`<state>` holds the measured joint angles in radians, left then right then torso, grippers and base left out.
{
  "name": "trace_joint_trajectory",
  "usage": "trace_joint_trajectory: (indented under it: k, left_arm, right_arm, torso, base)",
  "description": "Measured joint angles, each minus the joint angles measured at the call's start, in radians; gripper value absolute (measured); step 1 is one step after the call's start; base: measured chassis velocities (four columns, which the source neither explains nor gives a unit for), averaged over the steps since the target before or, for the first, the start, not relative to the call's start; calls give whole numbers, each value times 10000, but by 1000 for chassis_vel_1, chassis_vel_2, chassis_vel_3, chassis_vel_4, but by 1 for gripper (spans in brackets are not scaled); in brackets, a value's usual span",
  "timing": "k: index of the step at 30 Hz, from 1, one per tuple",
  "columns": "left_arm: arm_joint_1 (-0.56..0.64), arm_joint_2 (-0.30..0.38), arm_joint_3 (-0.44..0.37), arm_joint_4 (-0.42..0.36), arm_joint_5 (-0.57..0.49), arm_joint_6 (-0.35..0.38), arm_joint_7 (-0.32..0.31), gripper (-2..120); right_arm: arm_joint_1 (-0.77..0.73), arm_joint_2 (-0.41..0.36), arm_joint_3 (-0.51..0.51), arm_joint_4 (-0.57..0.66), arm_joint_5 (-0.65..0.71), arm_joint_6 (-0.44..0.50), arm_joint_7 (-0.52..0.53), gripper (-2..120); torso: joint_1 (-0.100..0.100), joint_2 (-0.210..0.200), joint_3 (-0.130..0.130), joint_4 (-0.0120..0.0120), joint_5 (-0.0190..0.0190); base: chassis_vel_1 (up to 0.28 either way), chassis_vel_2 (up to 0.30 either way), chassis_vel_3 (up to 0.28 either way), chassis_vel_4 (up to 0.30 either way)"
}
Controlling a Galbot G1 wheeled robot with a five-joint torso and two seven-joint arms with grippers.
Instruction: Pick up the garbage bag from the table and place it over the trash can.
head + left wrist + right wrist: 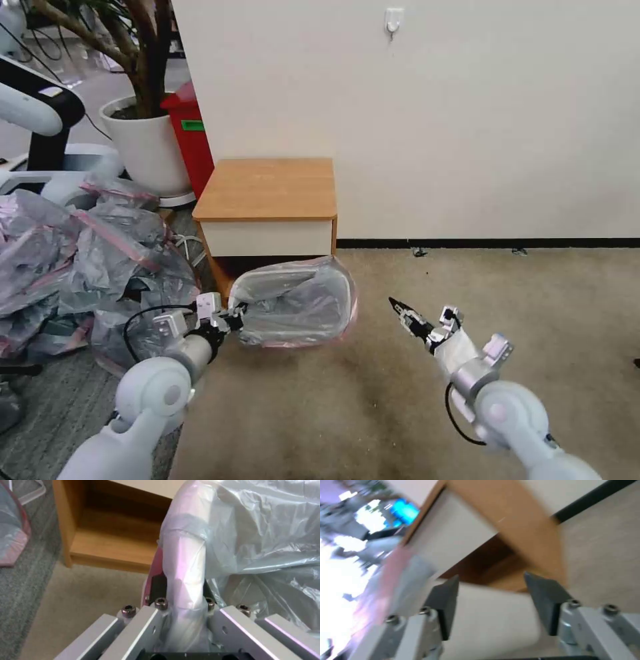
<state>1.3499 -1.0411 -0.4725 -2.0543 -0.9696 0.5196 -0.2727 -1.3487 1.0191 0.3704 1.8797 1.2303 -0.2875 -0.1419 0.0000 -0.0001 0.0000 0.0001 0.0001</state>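
The garbage bag [300, 303], thin grey plastic with a pink rim band, is stretched over the mouth of the cream trash can [493, 620], which stands on the carpet just in front of the table [267, 193]. My left gripper [235, 313] is shut on the bag-covered rim at the can's left side; in the left wrist view the bag [266, 542] wraps the rim between its fingers [158, 586]. My right gripper [395, 304] hangs open above the carpet to the right of the can, apart from it, holding nothing.
A big heap of grey-pink bags [80, 267] lies on the floor at the left. Behind it stand a white plant pot [143, 143] and a red bin [190, 133]. A wall backs the table. Open carpet [520, 300] lies to the right.
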Motion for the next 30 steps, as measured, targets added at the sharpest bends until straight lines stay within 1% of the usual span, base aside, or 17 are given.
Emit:
trace_joint_trajectory:
  k: [1,4,5,7,9,10,13,14,15,18,22,28,30]
  left_arm:
    - [0,0,0,0,0,0,0,3]
    - [72,131,-71,-19,-2,0,48,3]
    - [72,131,-71,-19,-2,0,48,3]
    - [116,169,-95,-31,-3,0,69,3]
    - [143,195,-106,-35,9,-4,81,3]
    - [143,195,-106,-35,9,-4,81,3]
    - [175,219,-106,-35,31,-10,87,3]
    - [191,221,-100,-35,42,-14,90,3]
    - [191,221,-100,-35,42,-14,90,3]
    - [262,221,-67,-37,91,-19,116,3]
    - [368,213,-57,-57,223,-29,170,3]
    - [517,214,-50,-71,411,-41,305,3]
    - [577,213,-49,-110,434,-50,324,3]
  right_arm:
    - [0,0,0,0,0,0,0,55]
    - [105,-86,61,-67,-34,-914,-938,71]
    - [105,-86,61,-67,-34,-914,-938,71]
    - [181,-188,46,-87,-142,-1306,-1441,81]
    - [308,-312,-35,-87,-150,-1476,-1657,89]
    - [308,-312,-35,-87,-150,-1476,-1657,89]
    - [519,-510,-151,-82,-64,-1566,-1892,102]
    - [575,-563,-205,-69,-35,-1589,-1910,103]
    - [575,-563,-205,-69,-35,-1589,-1910,103]
    - [752,-633,-461,-10,17,-1650,-1874,110]
    - [896,-606,-780,63,84,-1778,-1659,112]
    - [1149,-528,-1145,69,109,-1940,-1354,112]
    - [1270,-538,-1289,8,106,-2001,-1237,111]
  torso:
    - [0,0,0,0,0]
    - [0,0,0,0,0]
    - [0,0,0,0,0]
    - [0,0,0,-1,-2]
    - [0,0,0,-1,-1]
    - [0,0,0,-1,-1]
    - [0,0,0,-1,-2]
    - [0,1,0,-1,-1]
    - [0,1,0,-1,-1]
    - [0,0,0,-1,-2]
    - [0,0,0,-2,-1]
    - [0,0,0,0,-1]
    - [0,1,0,-1,-1]
  base:
    - [0,0,0,0]
    - [0,0,0,0]
    - [0,0,0,0]
    - [0,0,0,0]
    - [0,0,0,0]
    - [0,0,0,0]
    - [0,0,0,0]
    - [0,0,0,0]
    - [0,0,0,0]
    - [0,0,0,0]
    - [0,0,0,0]
    - [0,0,0,0]
    - [0,0,0,0]
